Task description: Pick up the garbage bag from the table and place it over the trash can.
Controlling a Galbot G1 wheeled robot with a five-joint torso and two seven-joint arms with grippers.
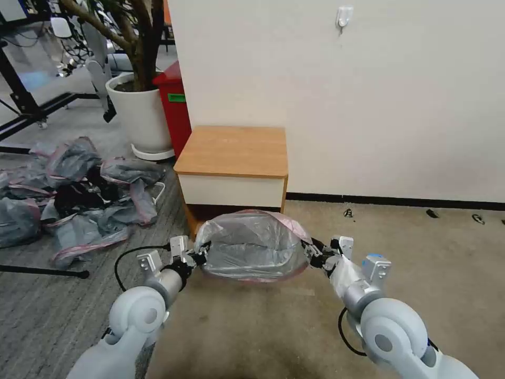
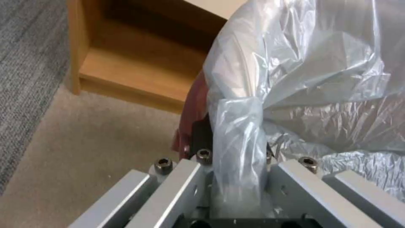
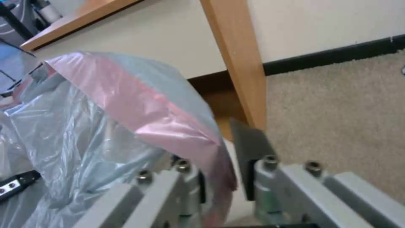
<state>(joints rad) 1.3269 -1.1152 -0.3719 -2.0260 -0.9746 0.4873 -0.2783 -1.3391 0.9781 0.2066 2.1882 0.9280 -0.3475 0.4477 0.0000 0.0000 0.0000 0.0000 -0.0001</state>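
Observation:
The garbage bag point(image 1: 252, 245), grey crinkly plastic with a pink-red band, is stretched wide between my two grippers, low over the floor in front of the table point(image 1: 231, 150). It bulges over a bin-shaped form; the trash can itself is hidden under the plastic. On the bag's left end, my left gripper point(image 1: 199, 258) is shut on a twisted bunch of the bag point(image 2: 236, 136). My right gripper point(image 1: 314, 253) is at the right end, where the pink band point(image 3: 169, 126) lies against one finger. In the right wrist view that gripper point(image 3: 219, 155) is nearly shut, still closing on the bag's pink edge.
A heap of similar grey-pink bags point(image 1: 79, 195) covers the floor to the left. Behind it stand a white plant pot point(image 1: 139, 116) and a red bin point(image 1: 176, 105). The wall runs close behind the table. Bare beige floor lies to the right.

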